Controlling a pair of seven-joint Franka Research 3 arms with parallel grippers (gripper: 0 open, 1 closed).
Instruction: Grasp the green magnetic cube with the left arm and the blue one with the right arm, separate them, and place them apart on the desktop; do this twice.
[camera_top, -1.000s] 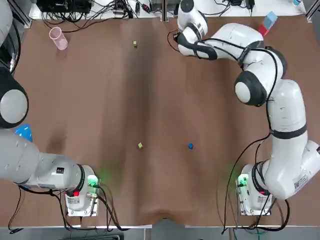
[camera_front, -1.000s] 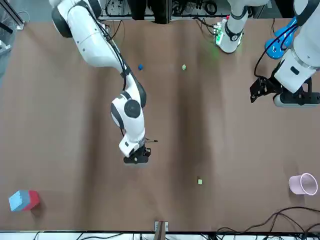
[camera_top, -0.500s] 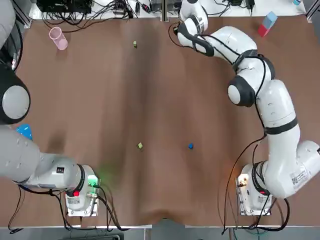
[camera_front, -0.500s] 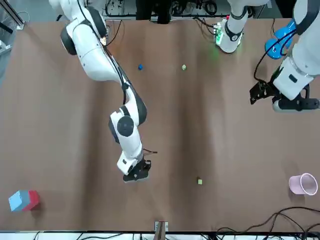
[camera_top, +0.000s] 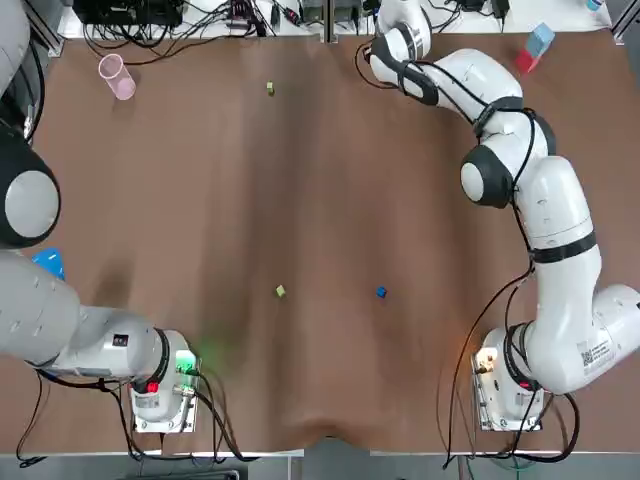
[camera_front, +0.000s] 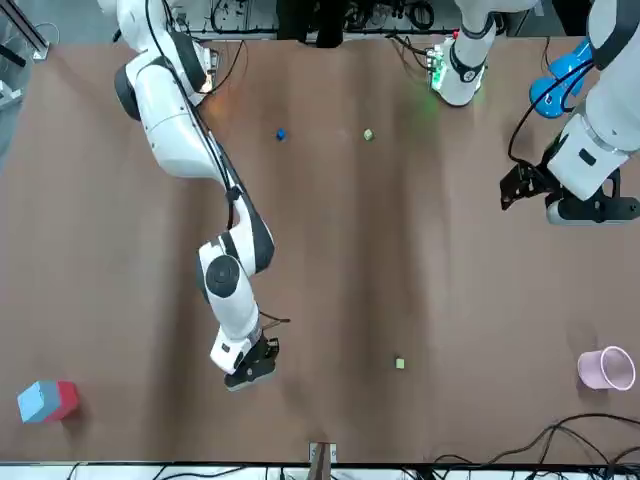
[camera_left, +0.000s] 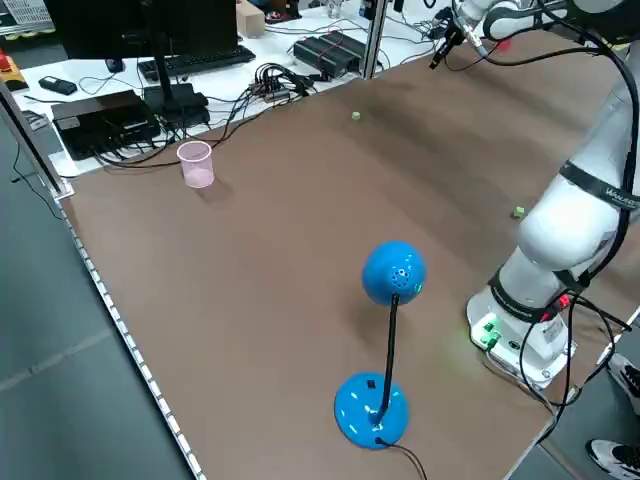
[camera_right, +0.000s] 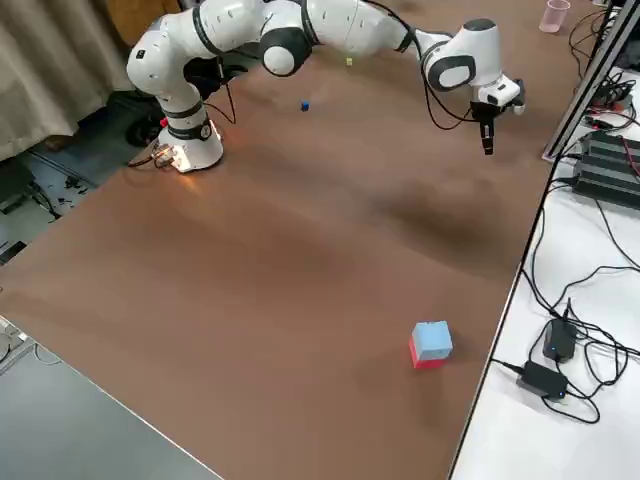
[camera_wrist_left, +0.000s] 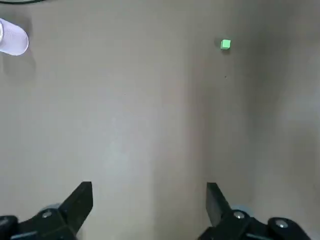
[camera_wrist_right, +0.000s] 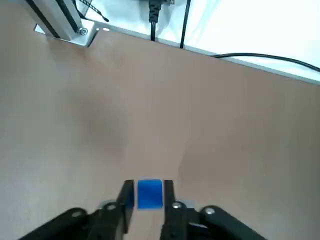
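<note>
The right gripper (camera_wrist_right: 148, 199) is closed to a narrow gap on a small blue magnetic cube (camera_wrist_right: 149, 193), which sits pinched between its two black fingers (camera_wrist_right: 127, 196). That arm is stretched to the far edge of the brown wooden tabletop (camera_top: 200, 200), close to a silver metal rail (camera_wrist_right: 60, 22). The fingers seem to hang just clear of the surface, though the views do not settle this. A small green magnetic cube (camera_top: 270, 89) lies on the far part of the table, well apart from that gripper toward the robot's left. A pale pink plastic cup (camera_top: 116, 76) stands farther left again. The left gripper (camera_wrist_left: 148, 197) is spread wide and holds nothing; it hovers over bare table on the robot's left side, with the green cube well off from it. Nearer the arms' bases, a second green cube (camera_top: 280, 291) and a second blue cube (camera_top: 380, 292) rest on the table, well apart from each other. A blue-and-red block (camera_top: 534, 46) sits at the far right corner.
</note>
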